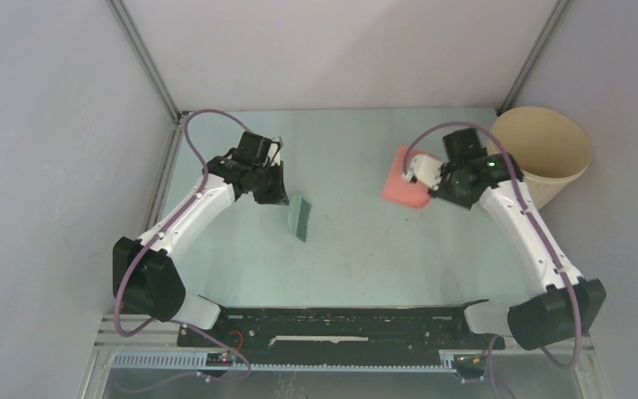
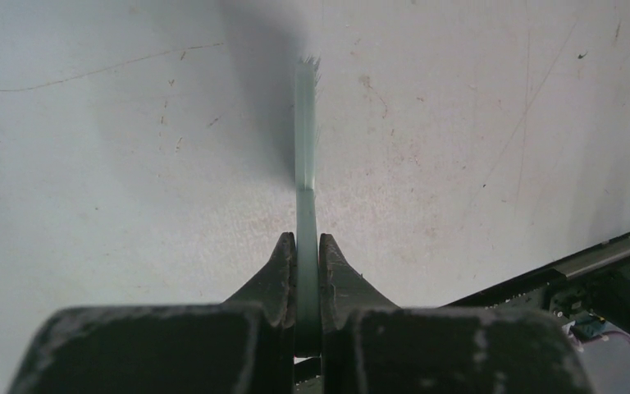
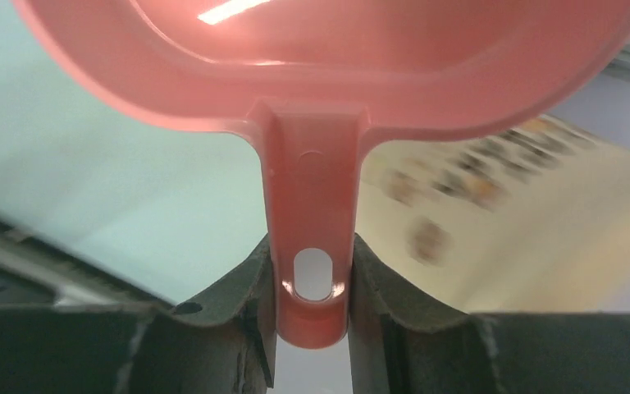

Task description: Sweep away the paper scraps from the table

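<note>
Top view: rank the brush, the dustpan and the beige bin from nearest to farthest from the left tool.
1. Brush: clamped in the left tool itself, left of centre.
2. Dustpan: right of centre, well apart from the left arm.
3. Beige bin: farthest, at the far right corner, beyond the dustpan.

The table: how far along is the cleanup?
Looks nearly done: no paper scraps show on the table from above. In hand: the left end effector grips the brush, the right end effector holds the dustpan beside the bin. Left: whether the dustpan is emptied cannot be told; neither tool is set down yet.
</note>
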You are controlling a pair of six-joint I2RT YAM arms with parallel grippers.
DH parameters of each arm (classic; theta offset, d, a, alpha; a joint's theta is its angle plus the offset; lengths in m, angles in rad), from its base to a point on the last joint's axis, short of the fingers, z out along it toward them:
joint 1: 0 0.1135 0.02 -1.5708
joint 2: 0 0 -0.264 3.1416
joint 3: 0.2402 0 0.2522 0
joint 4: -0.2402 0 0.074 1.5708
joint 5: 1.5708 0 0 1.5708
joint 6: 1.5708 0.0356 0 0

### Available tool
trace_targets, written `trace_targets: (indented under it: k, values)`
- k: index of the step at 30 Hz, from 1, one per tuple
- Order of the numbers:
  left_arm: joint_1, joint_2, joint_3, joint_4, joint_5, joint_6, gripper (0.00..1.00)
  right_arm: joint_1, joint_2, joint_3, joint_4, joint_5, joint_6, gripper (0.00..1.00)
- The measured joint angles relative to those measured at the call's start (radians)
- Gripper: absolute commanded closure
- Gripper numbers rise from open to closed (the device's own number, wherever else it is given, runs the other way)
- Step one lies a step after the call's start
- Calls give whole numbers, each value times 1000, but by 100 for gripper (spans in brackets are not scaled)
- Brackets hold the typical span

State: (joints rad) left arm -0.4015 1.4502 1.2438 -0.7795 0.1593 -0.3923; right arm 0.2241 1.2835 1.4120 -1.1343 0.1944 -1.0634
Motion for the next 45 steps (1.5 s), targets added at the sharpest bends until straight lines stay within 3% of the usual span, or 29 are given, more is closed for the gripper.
trace_targets:
  k: [6, 13, 25, 28, 29, 30, 31, 38, 40, 45]
  values:
    - [1, -6, 0, 0, -9, 0, 100, 105, 124, -167, -101, -182, 154, 100]
    - [16, -14, -14, 64, 75, -38, 100, 187, 163, -241, -54, -364, 285, 93]
    - [81, -50, -211, 375, 224, -314, 97, 210, 349, -391, 238, -360, 444, 78]
    - [92, -10, -256, 435, 258, -380, 94, 210, 357, -410, 294, -331, 464, 68]
    - [92, 4, -268, 446, 267, -396, 93, 210, 357, -412, 303, -324, 467, 44]
    - [92, 16, -277, 452, 272, -406, 91, 209, 357, -414, 311, -316, 469, 7]
    - [92, 26, -283, 456, 278, -415, 88, 207, 357, -415, 317, -311, 476, 1]
    - [92, 40, -295, 454, 275, -436, 75, 188, 283, -424, 317, -310, 489, 0]
    - [92, 40, -298, 438, 253, -431, 64, 182, 253, -424, 315, -316, 491, 0]
    - [91, 30, -299, 348, 160, -391, 51, 160, 183, -424, 298, -310, 496, 0]
